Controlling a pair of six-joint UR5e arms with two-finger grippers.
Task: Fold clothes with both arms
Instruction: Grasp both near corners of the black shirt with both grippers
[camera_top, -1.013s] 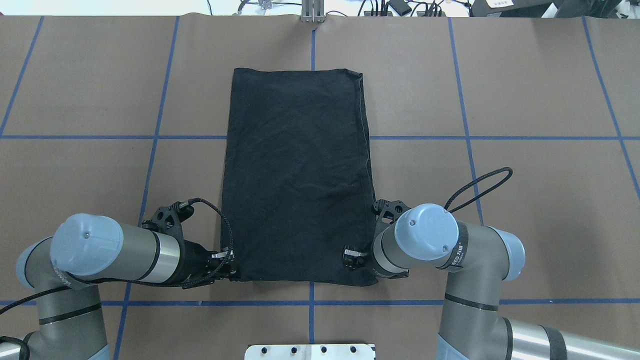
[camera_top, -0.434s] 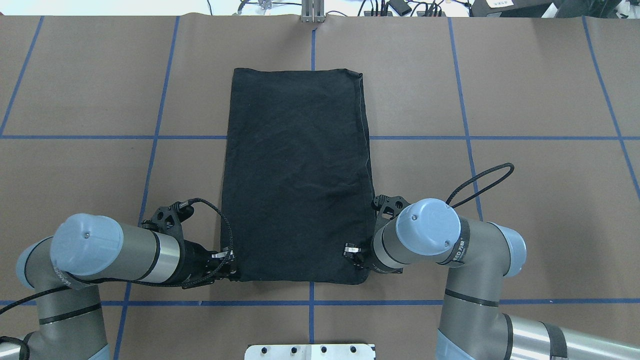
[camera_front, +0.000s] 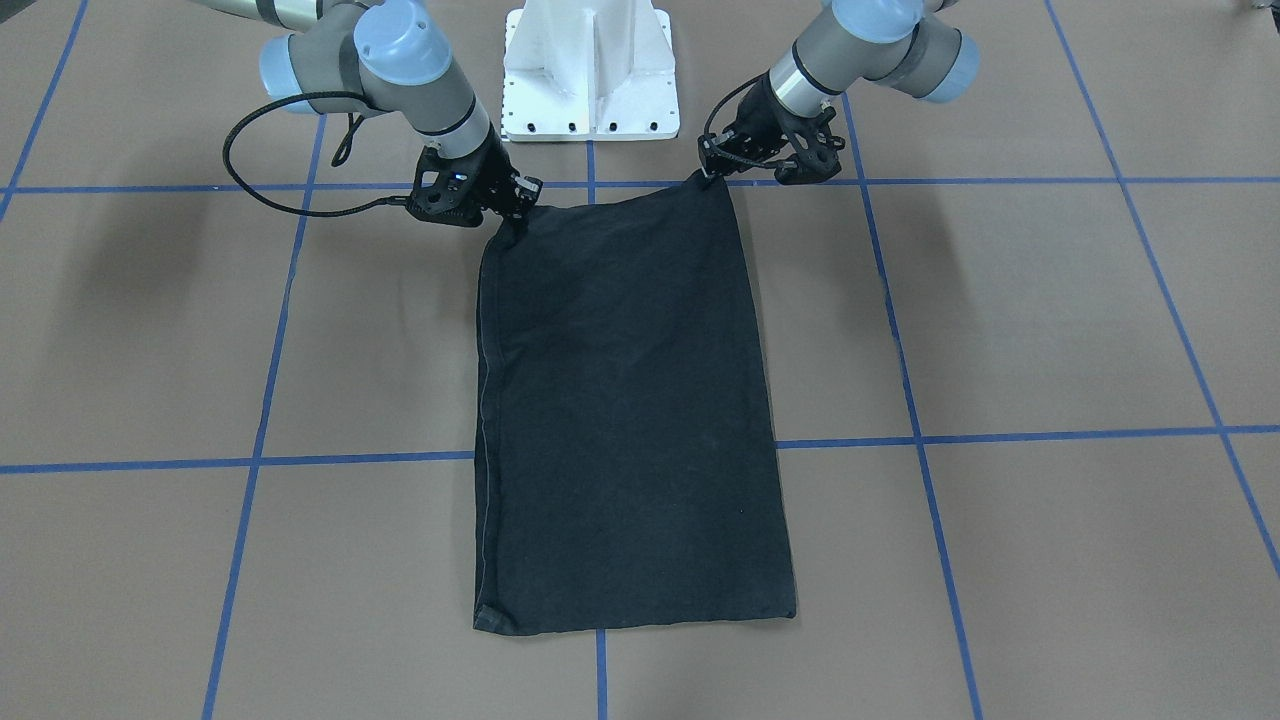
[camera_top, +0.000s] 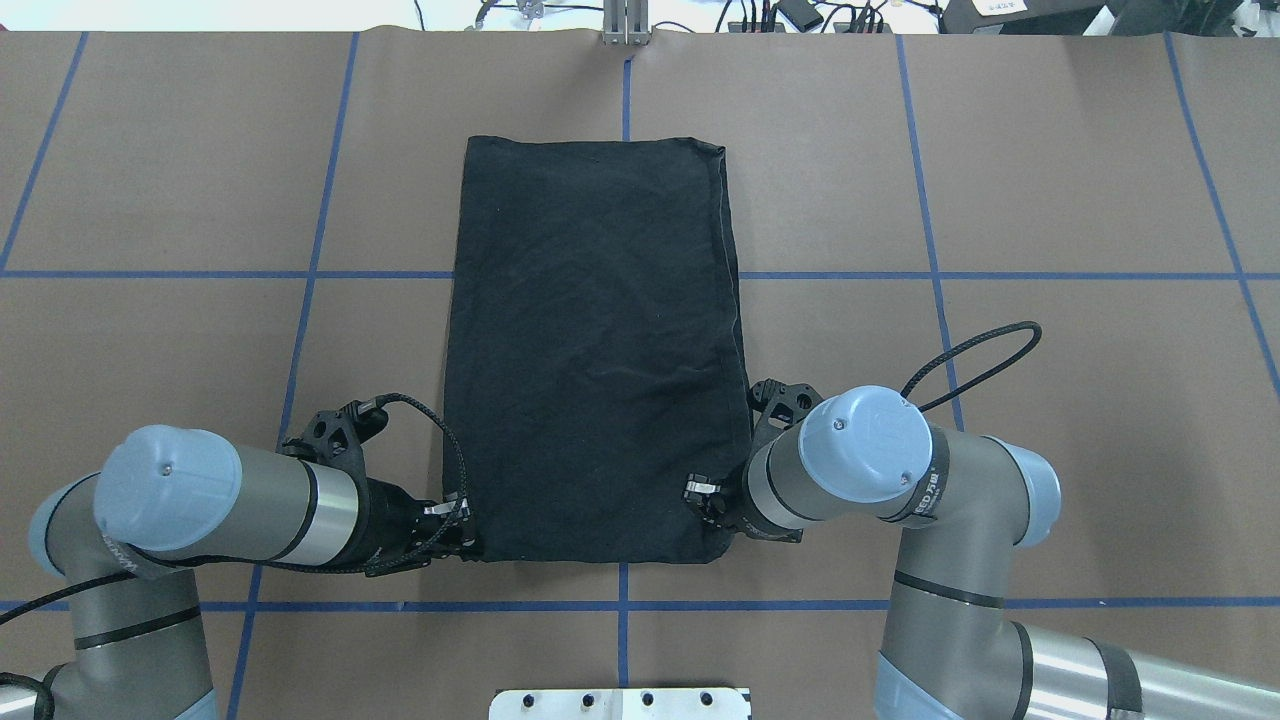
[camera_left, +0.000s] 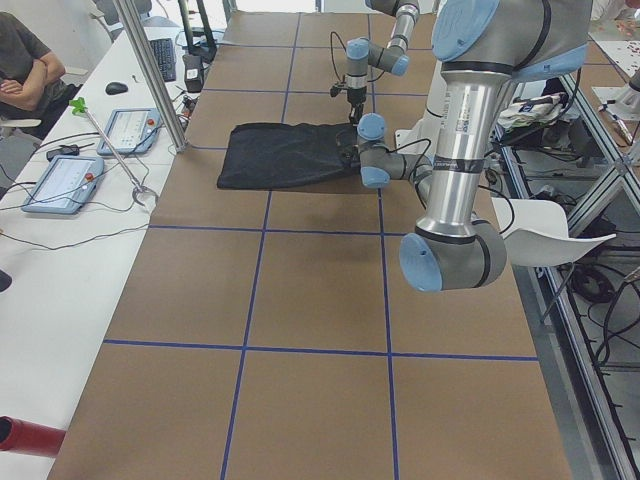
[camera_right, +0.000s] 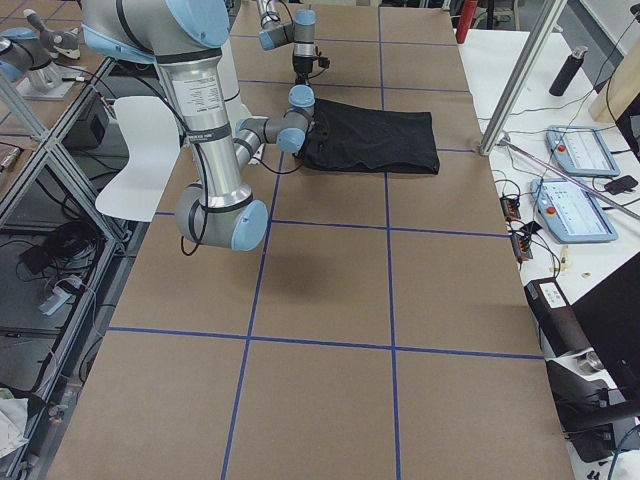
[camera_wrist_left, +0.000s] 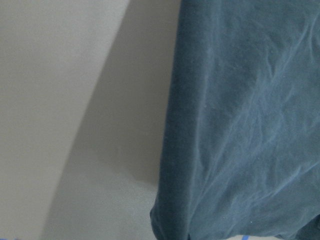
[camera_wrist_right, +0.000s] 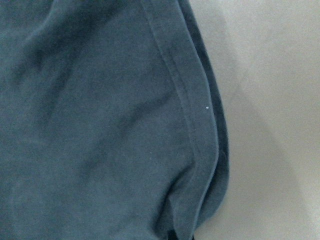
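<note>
The shirt lies on the bench just before the base, already narrowed to a long black rectangle. At its two corners nearest the base, left fingers and right fingers each look clenched on cloth. Folding it end over end seems left

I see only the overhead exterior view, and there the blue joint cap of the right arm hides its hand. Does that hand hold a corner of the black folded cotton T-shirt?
Observer: It seems so. In the front-facing view the right hand closes on the robot-side corner of the black folded cotton T-shirt, drawn into a point.
Operator: And the other one?
Observer: The left hand pinches the other robot-side corner likewise.
Operator: Is anybody close?
Observer: In the exterior left view a person sits at the white side bench.
</note>
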